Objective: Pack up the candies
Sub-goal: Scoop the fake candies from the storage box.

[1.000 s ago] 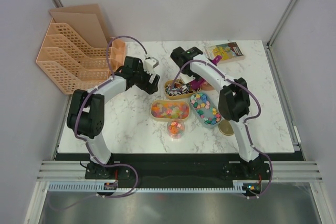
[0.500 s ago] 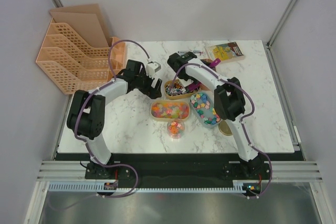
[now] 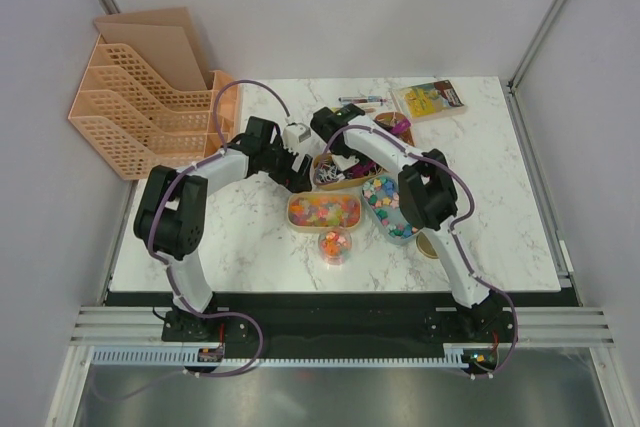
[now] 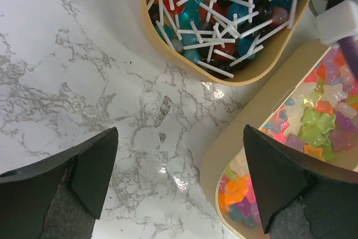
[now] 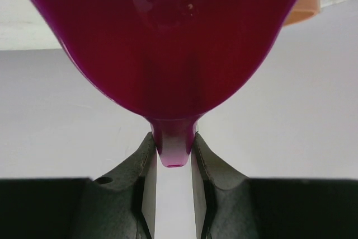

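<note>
One worktop: white marble, grey veins; carries all items.
File racks: orange mesh, far-left edge, well apart from trays.
Left pincer: jaws spread wide, holding nothing; hangs over bare marble between lollipop tray and star tray, touching neither.
Right pincer: clamped on handle tip of scoop; sits over brown tray behind and right of lollipop tray in top view.
Teal tray: right of centre, angled; pastel multicolour candies inside; partly hidden by right arm.
Star tray: tan oval, centre of worktop; filled w/ star-shaped sweets, orange/pink/yellow plus pale green.
Lollipop tray: tan oval, just behind star tray, close but whether touching cannot be told; holds lollipops, blue/red/dark heads, white sticks criss-crossed.
Packet: flat, yellow, far-right area.
Round cup: clear, just on near side of star tray; mixed bright sweets inside.
Scoop: translucent magenta; bowl fills upper part of right wrist view, contents not visible.
</note>
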Robot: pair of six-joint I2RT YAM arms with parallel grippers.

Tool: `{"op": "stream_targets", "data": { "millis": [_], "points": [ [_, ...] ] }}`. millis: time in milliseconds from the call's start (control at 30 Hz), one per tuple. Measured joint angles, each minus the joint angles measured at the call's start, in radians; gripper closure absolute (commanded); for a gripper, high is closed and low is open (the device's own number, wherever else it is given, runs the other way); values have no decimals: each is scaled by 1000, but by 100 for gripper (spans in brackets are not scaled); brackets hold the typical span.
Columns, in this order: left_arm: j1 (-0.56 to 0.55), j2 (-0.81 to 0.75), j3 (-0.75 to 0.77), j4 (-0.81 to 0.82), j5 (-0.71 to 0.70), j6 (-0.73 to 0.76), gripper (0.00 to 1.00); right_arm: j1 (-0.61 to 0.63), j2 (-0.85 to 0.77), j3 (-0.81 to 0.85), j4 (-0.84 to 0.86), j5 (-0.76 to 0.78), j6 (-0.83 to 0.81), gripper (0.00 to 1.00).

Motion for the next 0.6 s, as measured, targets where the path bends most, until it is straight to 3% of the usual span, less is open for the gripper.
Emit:
{"op": "stream_targets", "data": {
  "millis": [600],
  "points": [
    [3,-61,-35,-16,6,-20,1,26,121,185,-20,-84,33,100]
  ]
}}
